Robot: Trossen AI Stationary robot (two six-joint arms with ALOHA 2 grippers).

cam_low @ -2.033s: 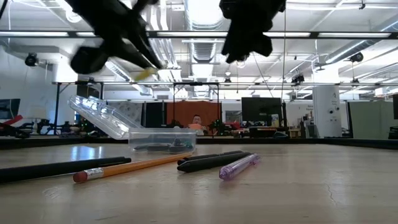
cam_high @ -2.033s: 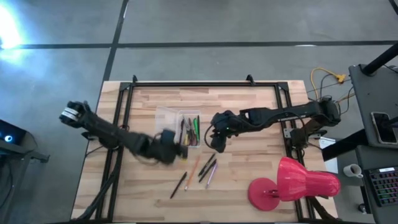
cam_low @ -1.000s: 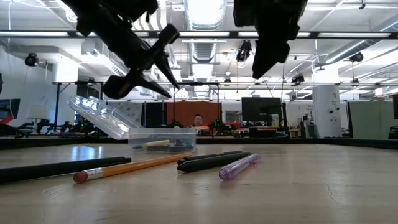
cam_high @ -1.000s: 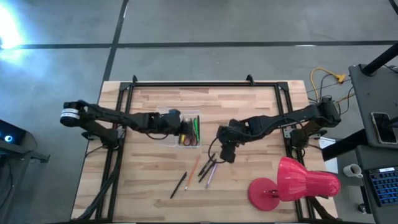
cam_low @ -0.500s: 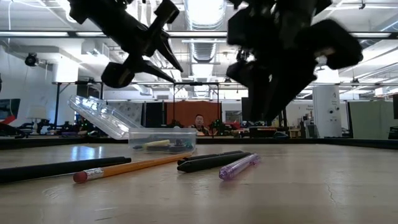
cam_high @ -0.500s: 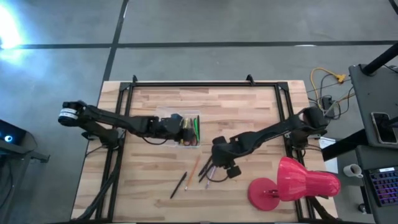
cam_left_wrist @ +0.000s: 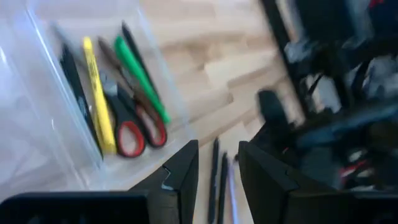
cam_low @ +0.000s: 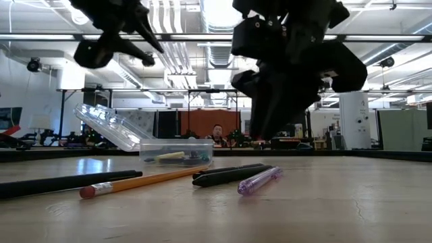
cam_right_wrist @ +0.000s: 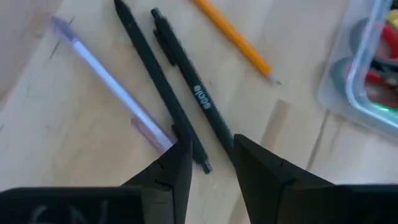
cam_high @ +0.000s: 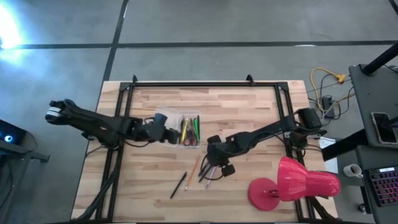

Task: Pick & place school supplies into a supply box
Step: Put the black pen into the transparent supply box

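The clear supply box (cam_high: 188, 129) stands mid-table with its lid (cam_low: 108, 125) tilted open; inside lie a yellow pen (cam_left_wrist: 98, 93), a green pen (cam_left_wrist: 140, 78), red-handled scissors (cam_left_wrist: 134, 127) and dark pens. My left gripper (cam_left_wrist: 217, 165) is open and empty, raised just left of the box (cam_left_wrist: 37, 124). My right gripper (cam_right_wrist: 210, 158) is open, pointing down over the loose supplies: two black pens (cam_right_wrist: 186, 87), a purple pen (cam_right_wrist: 112, 81) and an orange pencil (cam_right_wrist: 233, 40). Its fingers stand either side of one black pen's end. A black pencil (cam_high: 178, 185) lies apart.
A big red lamp (cam_high: 292, 183) lies at the table's near right corner. A black metal frame (cam_high: 127, 99) runs along the left, far and right sides. Bare wood lies left of and nearer than the black pencil (cam_low: 67, 182). A person (cam_low: 216, 131) shows far behind the table.
My left gripper has drawn back from over the box toward the table's left edge, now open and empty. My right gripper has moved toward the near edge and down, from beside the box to just above the loose black pens. The yellow pen has gone into the box; the other supplies have kept their places.
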